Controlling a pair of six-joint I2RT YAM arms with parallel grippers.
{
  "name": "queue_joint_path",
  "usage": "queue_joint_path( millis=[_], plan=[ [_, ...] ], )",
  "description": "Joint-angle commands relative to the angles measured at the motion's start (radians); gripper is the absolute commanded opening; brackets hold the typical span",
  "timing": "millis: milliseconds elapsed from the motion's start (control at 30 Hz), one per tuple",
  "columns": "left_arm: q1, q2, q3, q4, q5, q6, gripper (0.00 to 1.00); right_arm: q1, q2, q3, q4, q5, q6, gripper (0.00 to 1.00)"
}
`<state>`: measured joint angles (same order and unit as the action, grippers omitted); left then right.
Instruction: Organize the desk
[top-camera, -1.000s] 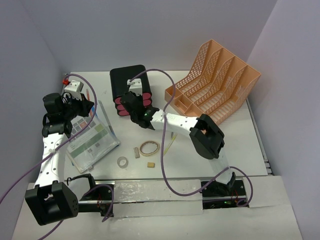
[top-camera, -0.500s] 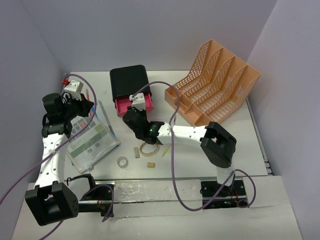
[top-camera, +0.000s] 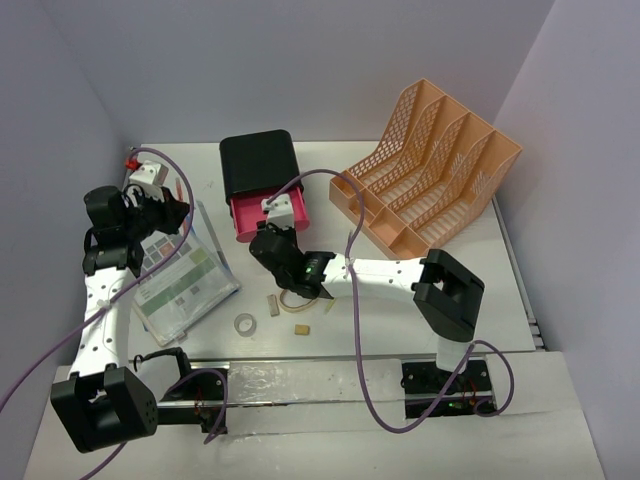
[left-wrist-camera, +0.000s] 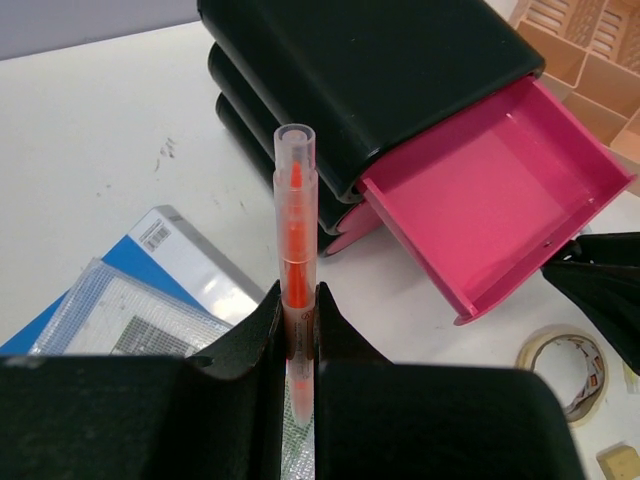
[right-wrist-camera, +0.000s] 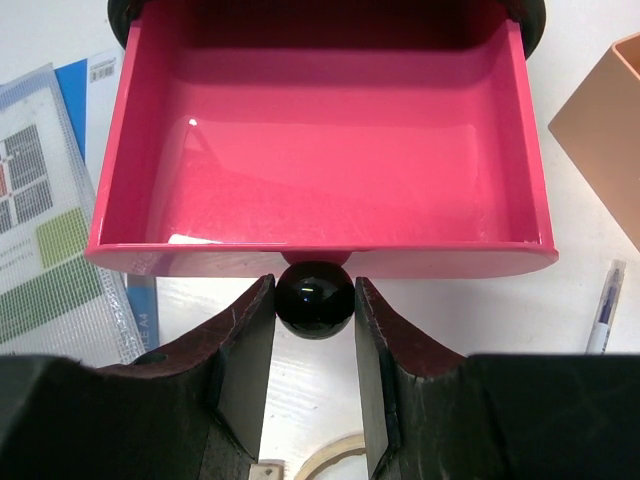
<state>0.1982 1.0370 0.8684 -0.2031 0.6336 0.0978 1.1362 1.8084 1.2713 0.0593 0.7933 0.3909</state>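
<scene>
- The desk surface (top-camera: 205, 160) was seen as a white tabletop filling the middle of the overhead view, enclosed by pale walls, with both arm bases at its near edge.
- A black drawer box (top-camera: 258, 160) was placed at the far centre of the desk surface, and a peach mesh file rack (top-camera: 430, 170) was set to its right.
- The top pink drawer (right-wrist-camera: 320, 130) was found pulled well out of the box. One second earlier all the pink fronts had been flush, and half a second earlier this drawer had been only partly out.
- The drawer's black knob (right-wrist-camera: 314, 298) was gripped from both sides by the right end effector (right-wrist-camera: 312, 290), which was clenched on it.
- The right arm was drawn back toward the near edge compared with the earlier frames, with its elbow shifted nearer and to the right.
- A ring of tape (left-wrist-camera: 565, 360) was partly covered by that arm in the overhead view. A smaller tape ring (top-camera: 244, 324) and two tan blocks (top-camera: 301, 327) were left near it, unchanged.
- The left end effector (left-wrist-camera: 300, 310) was closed on an orange pen (left-wrist-camera: 295, 220), held above a clear document pouch (top-camera: 180, 280). Its pose was unchanged from the earlier frames.
</scene>
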Motion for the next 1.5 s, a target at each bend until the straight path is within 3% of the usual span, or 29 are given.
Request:
queue_joint_path(
  millis=[0,100,267,500,700,967,1100,1367,1467],
  plan=[
    [0.006,-0.020,0.064,0.016,0.096,-0.009,0.00,0.007,0.006,0.045,0.042,0.023,-0.026,0.46],
    [0.000,-0.016,0.094,0.023,0.139,-0.021,0.00,0.005,0.010,0.049,0.047,0.024,-0.030,0.57],
    [-0.074,0.002,0.144,0.031,0.152,-0.013,0.00,0.005,-0.020,0.035,0.056,0.017,-0.029,0.65],
    [-0.349,0.136,0.276,-0.011,-0.045,0.046,0.00,0.007,-0.102,-0.026,0.077,-0.013,-0.023,0.66],
    [-0.552,0.348,0.470,-0.097,-0.194,0.185,0.00,0.007,-0.305,-0.216,0.115,-0.069,0.018,0.66],
    [-0.608,0.513,0.512,-0.170,-0.296,0.247,0.01,-0.003,-0.564,-0.396,0.079,-0.043,0.037,0.67],
    [-0.629,0.536,0.491,-0.176,-0.371,0.284,0.07,-0.016,-0.644,-0.441,0.082,-0.021,0.030,0.68],
    [-0.631,0.559,0.513,-0.293,-0.405,0.307,0.37,-0.035,-0.669,-0.455,0.047,-0.013,0.036,0.70],
    [-0.630,0.555,0.506,-0.297,-0.416,0.303,0.44,-0.066,-0.648,-0.440,-0.016,-0.025,0.099,0.70]
  ],
)
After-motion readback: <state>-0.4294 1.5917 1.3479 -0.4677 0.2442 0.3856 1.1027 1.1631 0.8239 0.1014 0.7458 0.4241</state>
